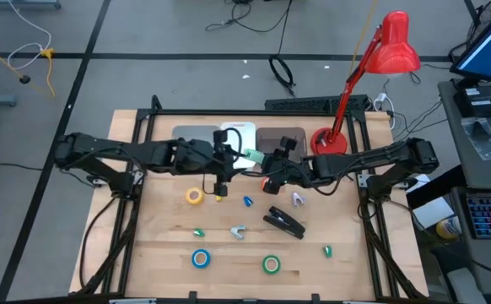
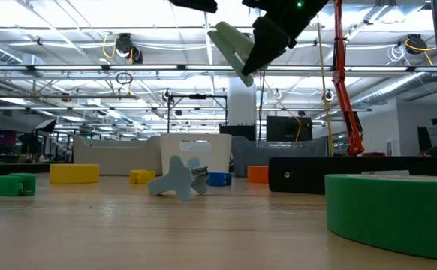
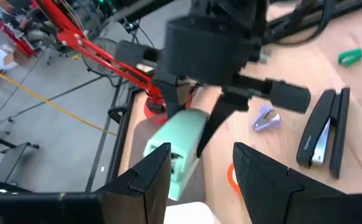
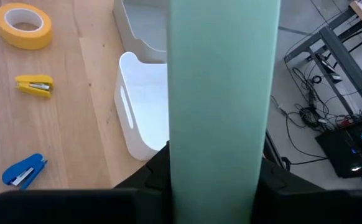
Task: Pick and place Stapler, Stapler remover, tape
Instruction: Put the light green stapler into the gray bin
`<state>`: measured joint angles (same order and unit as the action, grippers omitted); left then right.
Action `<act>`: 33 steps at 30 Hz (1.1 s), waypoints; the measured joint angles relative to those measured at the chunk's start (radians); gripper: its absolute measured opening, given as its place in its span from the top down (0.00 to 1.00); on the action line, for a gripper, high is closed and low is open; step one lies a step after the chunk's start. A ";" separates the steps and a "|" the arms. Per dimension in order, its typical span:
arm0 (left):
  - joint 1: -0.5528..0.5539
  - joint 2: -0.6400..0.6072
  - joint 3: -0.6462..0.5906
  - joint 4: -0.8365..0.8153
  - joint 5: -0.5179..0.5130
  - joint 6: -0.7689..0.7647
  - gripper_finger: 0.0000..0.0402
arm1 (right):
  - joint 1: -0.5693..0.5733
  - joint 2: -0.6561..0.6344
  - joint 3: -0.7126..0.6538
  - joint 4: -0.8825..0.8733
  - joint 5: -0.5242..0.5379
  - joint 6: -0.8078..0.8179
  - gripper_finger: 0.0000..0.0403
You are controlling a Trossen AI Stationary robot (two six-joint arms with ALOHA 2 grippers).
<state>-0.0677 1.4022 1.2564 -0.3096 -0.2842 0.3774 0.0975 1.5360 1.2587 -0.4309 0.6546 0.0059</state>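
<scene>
On the left of the bench (image 1: 161,245), the yellow tape (image 1: 195,196) lies flat, and the blue tape (image 1: 201,258) sits nearer the front edge. Neither is in the way. Up by the white bin, the left gripper (image 1: 219,189) hangs in the air with its jaws parted and empty. It should close in on the free end of what the right gripper holds, to take it.

Farther back, in the middle, stands the white bin (image 1: 235,133). Beside it the right gripper (image 1: 267,162) is up in the air, its jaws clamped across a pale-green stapler (image 4: 221,93) that pokes out towards the bin.

The job seems to be a handover from the right gripper to the left. Hold the stapler still in the air, and open the right gripper only once the left has gripped it, so it does not fall.

The black stapler (image 1: 285,222) lies on the bench right of centre, with the green tape (image 1: 271,264) nearer. Both are untouched.
</scene>
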 joint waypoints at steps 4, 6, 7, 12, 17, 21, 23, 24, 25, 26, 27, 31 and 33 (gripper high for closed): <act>0.000 0.008 0.000 -0.001 -0.022 0.035 0.56 | 0.000 0.000 0.000 -0.001 -0.001 0.000 0.74; 0.000 0.008 0.000 0.013 -0.041 0.045 0.56 | 0.000 0.000 0.000 0.000 -0.001 0.000 0.74; 0.000 0.007 0.000 0.017 -0.052 0.049 0.56 | 0.000 0.000 0.000 -0.001 -0.001 0.000 0.74; 0.004 0.007 0.000 0.026 -0.092 0.076 0.56 | 0.000 0.000 0.000 0.000 -0.016 0.000 0.74; 0.008 0.012 0.000 0.029 -0.084 0.072 0.56 | 0.000 0.000 0.000 0.003 -0.031 0.000 0.74; 0.006 0.014 0.000 0.030 -0.083 0.049 0.56 | 0.000 -0.001 0.000 0.005 -0.031 0.000 0.74; 0.006 0.014 0.000 0.031 -0.083 0.032 0.56 | 0.000 -0.001 0.000 0.005 -0.031 0.000 0.74; 0.006 0.014 0.000 0.031 -0.083 0.031 0.56 | 0.000 -0.001 0.000 0.005 -0.031 0.000 0.74; 0.006 0.014 0.000 0.031 -0.084 0.031 0.56 | 0.000 -0.001 0.000 0.005 -0.031 0.000 0.74; 0.006 0.014 0.000 0.031 -0.084 0.030 0.56 | 0.000 -0.001 0.000 0.005 -0.031 0.000 0.74; 0.006 0.014 0.000 0.031 -0.084 0.027 0.56 | 0.000 -0.001 0.000 0.005 -0.031 0.000 0.74; 0.006 0.014 0.000 0.031 -0.084 -0.004 0.53 | 0.000 -0.001 0.000 0.005 -0.031 0.001 0.74; 0.009 0.014 0.000 0.031 -0.084 -0.009 0.49 | 0.000 -0.001 0.000 0.004 -0.030 0.007 0.74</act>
<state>-0.0589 1.4162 1.2568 -0.2790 -0.3679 0.3684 0.0978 1.5352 1.2587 -0.4268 0.6248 0.0125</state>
